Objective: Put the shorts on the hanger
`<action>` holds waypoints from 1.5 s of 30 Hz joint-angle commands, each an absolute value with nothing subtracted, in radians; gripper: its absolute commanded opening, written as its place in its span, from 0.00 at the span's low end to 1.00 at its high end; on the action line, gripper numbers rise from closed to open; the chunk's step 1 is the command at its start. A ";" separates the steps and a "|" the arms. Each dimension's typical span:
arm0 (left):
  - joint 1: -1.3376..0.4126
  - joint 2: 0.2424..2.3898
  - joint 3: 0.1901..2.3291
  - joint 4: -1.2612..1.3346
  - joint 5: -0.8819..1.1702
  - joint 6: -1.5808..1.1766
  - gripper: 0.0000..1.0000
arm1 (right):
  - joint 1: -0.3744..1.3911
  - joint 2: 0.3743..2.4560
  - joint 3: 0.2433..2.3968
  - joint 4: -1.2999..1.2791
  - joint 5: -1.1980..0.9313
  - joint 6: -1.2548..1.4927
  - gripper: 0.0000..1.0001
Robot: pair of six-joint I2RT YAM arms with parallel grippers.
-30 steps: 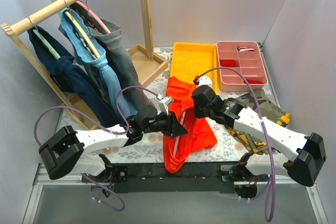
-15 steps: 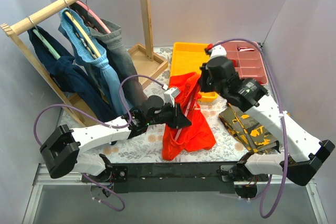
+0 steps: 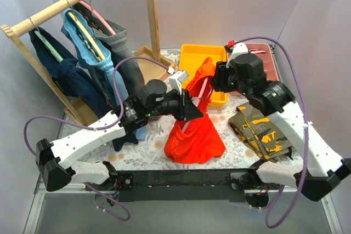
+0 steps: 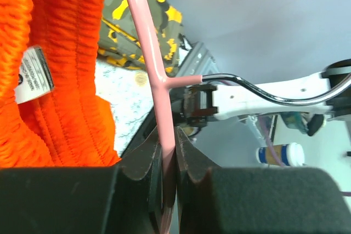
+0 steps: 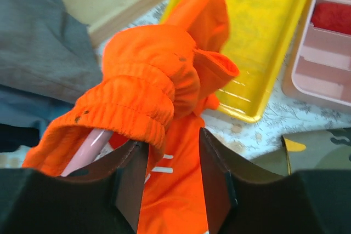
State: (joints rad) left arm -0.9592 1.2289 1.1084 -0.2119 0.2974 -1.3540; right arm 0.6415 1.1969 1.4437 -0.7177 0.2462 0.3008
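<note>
Floral-patterned tabletop [image 3: 140, 157], wooden clothes rail [image 3: 66, 5] at left: the left gripper [image 4: 169, 143] stays clenched on the thin pink plastic hanger [image 4: 147, 42], raised higher than a second ago, with the bright orange-red fabric shorts [image 3: 194, 135] draped in a cone from its upper end. At right, the right gripper [image 5: 171, 146], clamped moments earlier, now stands apart, apparently leaving the waistband hooked on.

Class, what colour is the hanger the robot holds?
The hanger is pink, clearest in the left wrist view.

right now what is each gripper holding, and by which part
The left gripper is shut on the hanger, on its pink bar right by where the metal hook joins. The right gripper is open and holds nothing.
</note>
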 commanded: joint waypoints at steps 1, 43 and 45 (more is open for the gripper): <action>-0.928 1.232 1.288 -0.339 0.357 -1.363 0.00 | 0.641 1.091 1.534 -0.638 0.135 0.256 0.50; -0.856 1.296 1.422 -0.238 0.405 -1.416 0.59 | 0.641 1.100 1.578 -0.359 -0.118 0.600 0.01; -0.856 1.279 1.430 -0.252 0.423 -1.396 0.64 | 0.641 1.112 1.620 -0.400 -0.115 0.562 0.01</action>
